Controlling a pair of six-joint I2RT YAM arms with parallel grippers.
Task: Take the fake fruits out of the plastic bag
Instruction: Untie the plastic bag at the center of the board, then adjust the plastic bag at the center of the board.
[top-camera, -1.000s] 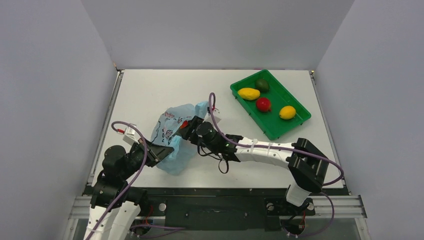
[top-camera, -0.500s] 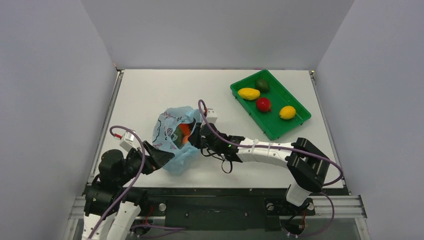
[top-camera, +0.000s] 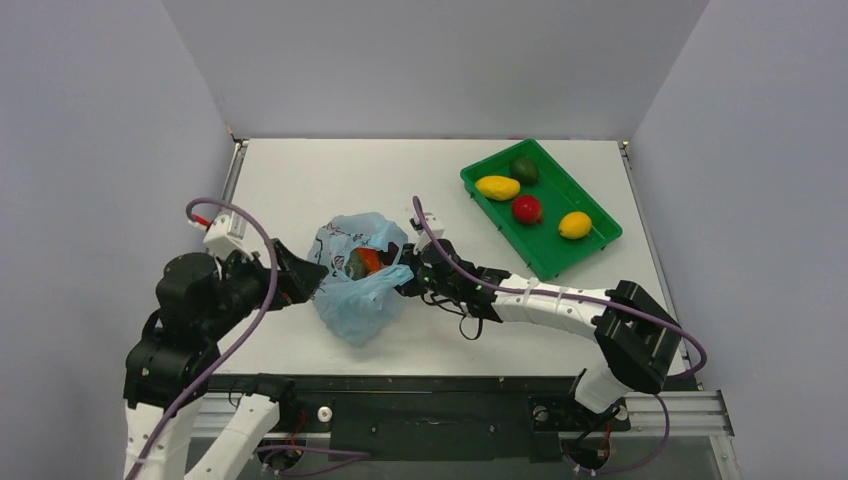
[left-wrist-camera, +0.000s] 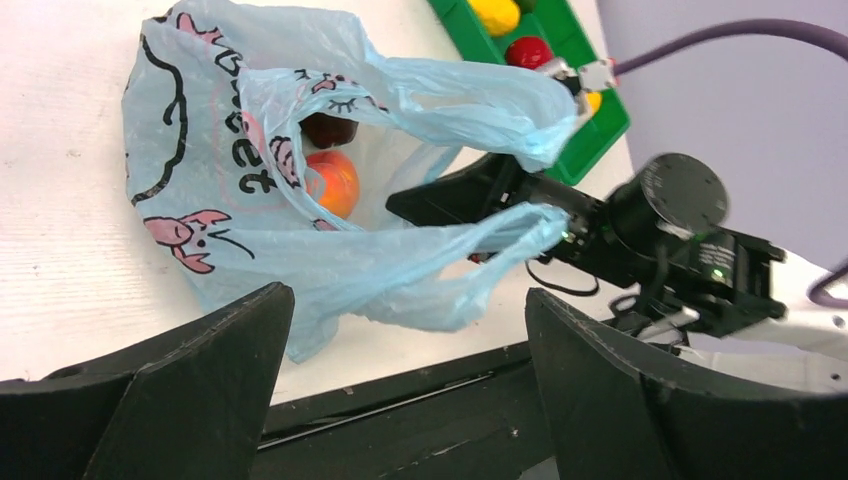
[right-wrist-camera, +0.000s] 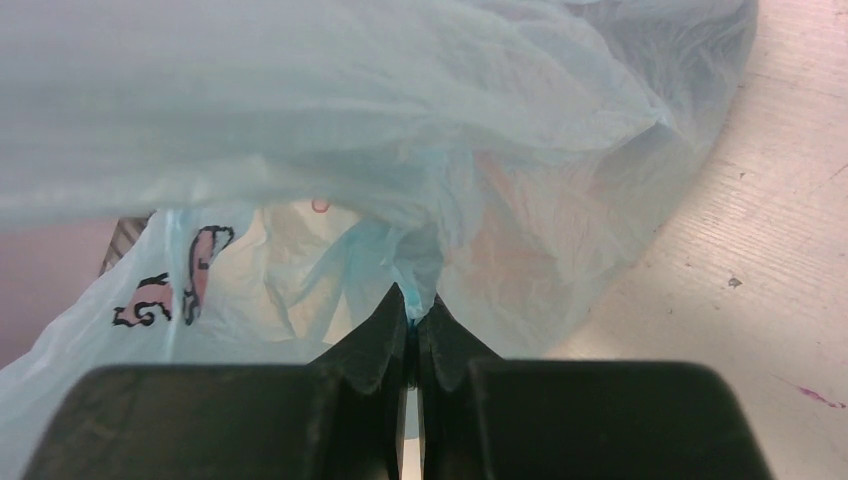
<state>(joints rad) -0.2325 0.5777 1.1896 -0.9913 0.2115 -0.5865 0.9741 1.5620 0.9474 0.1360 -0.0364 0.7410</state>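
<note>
The thin, translucent light-blue plastic bag lies on the white counter, its rim pinched in the closed right gripper. The left gripper, spread wide and empty, faces the mouth; best enter from above and close on the glossy orange-pink peach inside

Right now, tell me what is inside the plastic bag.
Inside the plastic bag, through its open mouth, an orange-pink peach shows, with a dark purple-brown fruit right beside it. Anything lying deeper is covered by the crinkled film.
</note>
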